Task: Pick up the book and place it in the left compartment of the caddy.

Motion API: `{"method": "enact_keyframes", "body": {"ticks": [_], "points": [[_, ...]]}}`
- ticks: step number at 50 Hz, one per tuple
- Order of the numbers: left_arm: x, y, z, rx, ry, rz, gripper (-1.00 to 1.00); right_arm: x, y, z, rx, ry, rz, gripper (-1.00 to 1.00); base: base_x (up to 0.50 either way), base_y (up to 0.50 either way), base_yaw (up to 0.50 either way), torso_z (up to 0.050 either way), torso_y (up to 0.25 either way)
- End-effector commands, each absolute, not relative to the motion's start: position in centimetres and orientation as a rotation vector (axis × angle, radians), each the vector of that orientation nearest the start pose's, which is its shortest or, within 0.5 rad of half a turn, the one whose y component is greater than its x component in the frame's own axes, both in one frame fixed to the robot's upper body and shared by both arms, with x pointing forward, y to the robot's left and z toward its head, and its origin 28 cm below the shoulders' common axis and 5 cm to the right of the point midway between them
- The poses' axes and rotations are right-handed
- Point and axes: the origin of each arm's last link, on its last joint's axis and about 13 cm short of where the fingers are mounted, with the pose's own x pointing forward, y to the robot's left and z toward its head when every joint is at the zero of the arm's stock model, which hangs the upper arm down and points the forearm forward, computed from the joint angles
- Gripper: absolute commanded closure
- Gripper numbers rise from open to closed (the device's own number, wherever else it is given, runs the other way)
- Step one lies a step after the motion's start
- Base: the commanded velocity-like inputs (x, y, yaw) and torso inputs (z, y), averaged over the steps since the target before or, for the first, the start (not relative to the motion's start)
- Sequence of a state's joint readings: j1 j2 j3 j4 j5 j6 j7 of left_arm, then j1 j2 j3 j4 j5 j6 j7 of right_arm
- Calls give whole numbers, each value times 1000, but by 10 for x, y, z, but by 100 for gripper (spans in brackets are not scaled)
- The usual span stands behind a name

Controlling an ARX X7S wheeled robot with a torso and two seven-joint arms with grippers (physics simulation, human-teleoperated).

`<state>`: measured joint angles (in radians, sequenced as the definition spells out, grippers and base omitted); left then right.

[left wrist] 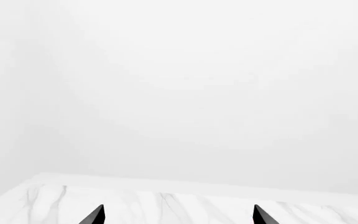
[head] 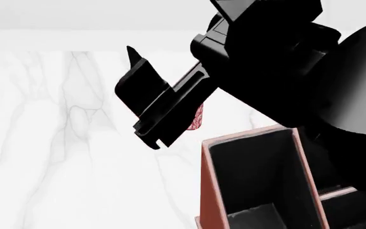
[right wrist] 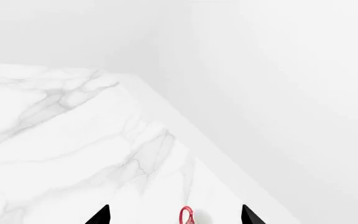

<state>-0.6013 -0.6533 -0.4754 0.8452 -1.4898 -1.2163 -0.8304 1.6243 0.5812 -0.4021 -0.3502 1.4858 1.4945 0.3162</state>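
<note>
One caddy (head: 247,191) at lower right of the head view, one red mug (head: 198,117) mid-frame, one marble table (head: 55,157).

Light is bright, flat and even in all three views, with no clear source. The white marble worktop (head: 55,143) nearly merges with the pale walls. Shadows are faint. The right arm (head: 278,62) renders as featureless black at 1 o'clock. Edges stay crisp, undistorted.

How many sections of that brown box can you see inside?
3. The caddy shows the left compartment, long and dark, and parts of two smaller ones at its right. The black arm and the picture's edge may hide more.
</note>
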Motion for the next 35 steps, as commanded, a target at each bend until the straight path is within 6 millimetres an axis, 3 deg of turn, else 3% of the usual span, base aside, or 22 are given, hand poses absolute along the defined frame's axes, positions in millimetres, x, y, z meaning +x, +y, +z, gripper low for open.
{"method": "enact_keyframes", "body": {"ticks": [1,23,35], "points": [[173,284,265,-42,-222,90,-100,240,-106,398,-613,46,780,-100,0,0,0,0,0],[173,286,265,-46,-227,94,-100,243,-85,395,-687,148,1002,-100,0,0,0,0,0],[175,288,265,-51,-224,103,-100,245,-75,380,-714,168,1114,-100,0,0,0,0,0]]}}
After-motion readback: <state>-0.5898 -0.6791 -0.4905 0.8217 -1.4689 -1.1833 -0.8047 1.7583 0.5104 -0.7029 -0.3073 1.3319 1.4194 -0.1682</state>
